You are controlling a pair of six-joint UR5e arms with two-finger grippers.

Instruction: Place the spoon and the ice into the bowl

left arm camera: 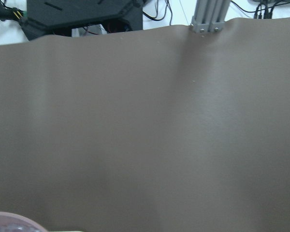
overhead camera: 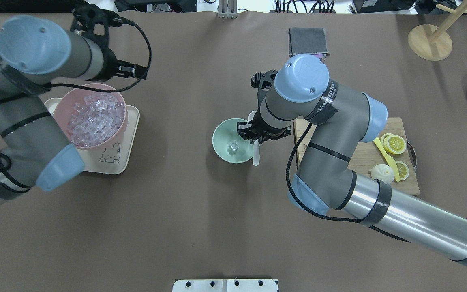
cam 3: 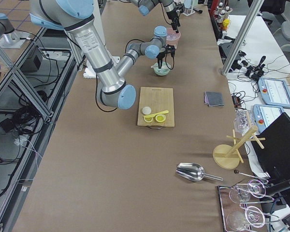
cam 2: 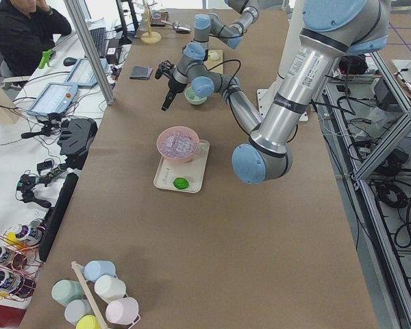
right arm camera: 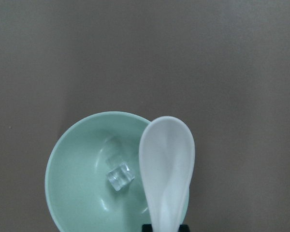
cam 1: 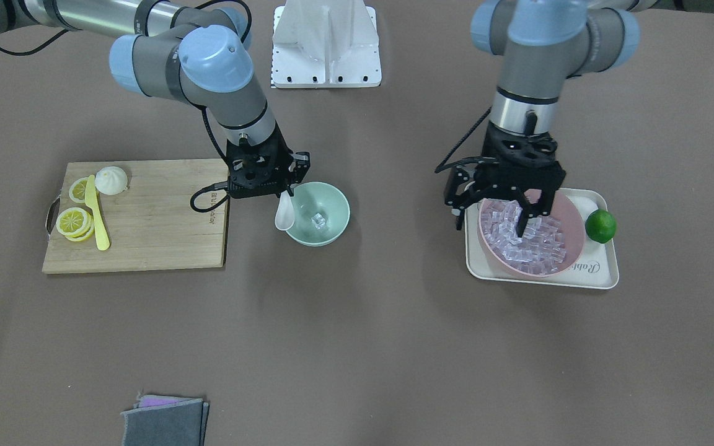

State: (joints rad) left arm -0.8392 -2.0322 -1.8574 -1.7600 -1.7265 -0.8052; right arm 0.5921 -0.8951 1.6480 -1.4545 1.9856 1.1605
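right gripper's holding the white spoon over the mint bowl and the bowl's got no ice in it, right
Not quite. The bowl has one ice cube in it, lying at its bottom, as the right wrist-mounted view shows. The rest stands: the right gripper holds the white spoon over the mint bowl, at its rim.

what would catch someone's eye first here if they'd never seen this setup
The pink bowl heaped with ice sits on a tray on the robot's left, and the left gripper is open and empty, high above the table. Near the middle, the right gripper holds a white spoon over the rim of a green bowl with a single cube in it.
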